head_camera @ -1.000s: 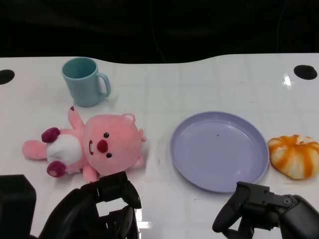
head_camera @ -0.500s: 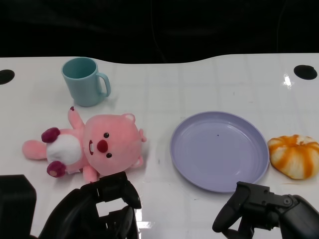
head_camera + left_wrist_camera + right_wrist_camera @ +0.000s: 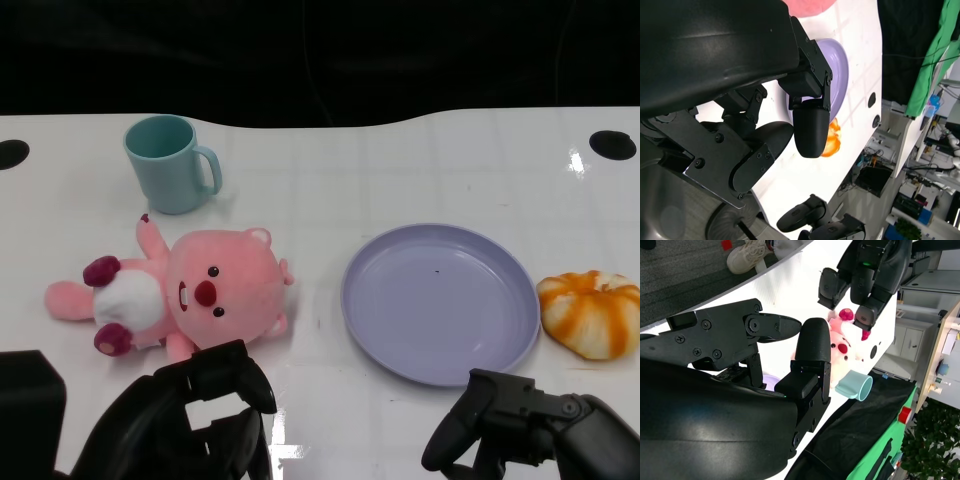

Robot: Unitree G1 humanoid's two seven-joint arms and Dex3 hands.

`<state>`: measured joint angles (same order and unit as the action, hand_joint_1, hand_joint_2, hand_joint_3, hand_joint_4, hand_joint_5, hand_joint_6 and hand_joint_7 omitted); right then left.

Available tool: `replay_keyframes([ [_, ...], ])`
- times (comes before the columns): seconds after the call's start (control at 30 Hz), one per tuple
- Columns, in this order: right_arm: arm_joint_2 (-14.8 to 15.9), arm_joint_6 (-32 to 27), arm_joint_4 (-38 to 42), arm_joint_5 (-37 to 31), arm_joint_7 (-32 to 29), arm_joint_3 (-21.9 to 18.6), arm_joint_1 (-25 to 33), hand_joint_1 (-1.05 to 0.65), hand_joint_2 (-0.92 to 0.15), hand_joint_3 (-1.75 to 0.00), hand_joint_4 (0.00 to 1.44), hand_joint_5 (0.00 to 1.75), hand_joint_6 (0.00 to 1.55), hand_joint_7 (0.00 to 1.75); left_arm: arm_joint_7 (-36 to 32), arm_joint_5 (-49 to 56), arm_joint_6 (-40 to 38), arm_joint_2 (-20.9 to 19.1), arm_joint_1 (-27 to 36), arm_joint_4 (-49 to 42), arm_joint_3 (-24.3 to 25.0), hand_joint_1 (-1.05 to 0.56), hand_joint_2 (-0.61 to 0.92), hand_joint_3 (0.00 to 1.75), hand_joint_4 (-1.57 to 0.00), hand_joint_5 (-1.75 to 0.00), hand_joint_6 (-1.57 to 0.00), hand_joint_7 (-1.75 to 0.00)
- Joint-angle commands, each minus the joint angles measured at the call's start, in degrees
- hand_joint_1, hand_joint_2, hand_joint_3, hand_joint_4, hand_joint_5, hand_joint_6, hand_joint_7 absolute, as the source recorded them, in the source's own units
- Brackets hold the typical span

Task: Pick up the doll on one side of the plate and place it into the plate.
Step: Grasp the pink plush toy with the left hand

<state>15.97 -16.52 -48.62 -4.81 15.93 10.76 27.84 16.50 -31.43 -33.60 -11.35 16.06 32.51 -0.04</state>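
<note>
Pink plush doll (image 3: pixel 185 295) lying on its back on the white desk (image 3: pixel 400 170), to the left of the purple plate (image 3: pixel 440 300) and apart from it. Probably light, soft and squashy, not fragile; best taken around the big round head or the narrower white-bellied body, with a wide enclosing grip. Left hand (image 3: pixel 195 420) just short of the head, fingers (image 3: pixel 240 365) barely spread, holding nothing. Right hand (image 3: pixel 525 435) held up near the plate's front rim, fingers loosely curled apart, likewise empty. Teal mug (image 3: pixel 170 163) just behind the doll's raised arm; orange-and-white bun-like toy (image 3: pixel 592 314) beside the plate's right edge. Nothing between doll and plate.
</note>
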Motion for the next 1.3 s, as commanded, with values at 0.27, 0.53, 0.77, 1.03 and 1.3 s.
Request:
replay_keyframes([
  [0.27,-0.23,-0.07,0.37,-0.71,-0.73,0.92,-0.8,-0.25,-0.92,-0.34,0.66,1.57,0.59,1.27,2.41,0.21,6.66,-0.64,-1.67,-2.34,3.39,-0.33,0.78,0.37,-0.64,-1.27,-0.75,-0.72],
  [0.53,-0.66,-1.2,0.04,-1.35,-1.2,2.16,-1.62,-0.25,-0.92,-0.33,0.66,1.57,0.59,1.27,3.9,10.62,16.92,-5.16,-3.55,-3.5,3.79,-0.57,0.92,0.07,-0.31,-0.85,-0.55,-0.21],
  [0.77,-0.76,-0.94,0.35,-1.21,-1.41,2.41,-1.86,-0.25,-0.92,-0.33,0.67,1.57,0.6,1.28,3.68,19.26,21.11,-9.22,-6.47,-5.19,3.64,-0.63,0.92,0.06,-0.13,-0.67,-0.42,-0.07],
  [1.03,-0.52,-0.82,-0.02,-1.09,-1.35,1.81,-1.23,-0.26,-0.92,-0.33,0.67,1.57,0.6,1.27,3.09,31.66,24.1,-14.26,-10.93,-7.05,2.17,-0.63,0.92,0.06,0.0,-0.58,-0.34,-0.01],
  [1.3,-0.38,-1.42,-0.31,-1.11,-1.18,1.72,-1.26,-0.25,-0.92,-0.33,0.67,1.57,0.6,1.27,1.34,46.96,28.92,-18.08,-16.98,-13.2,-0.75,-0.62,0.91,0.02,-0.02,-0.62,-0.34,-0.01],
])
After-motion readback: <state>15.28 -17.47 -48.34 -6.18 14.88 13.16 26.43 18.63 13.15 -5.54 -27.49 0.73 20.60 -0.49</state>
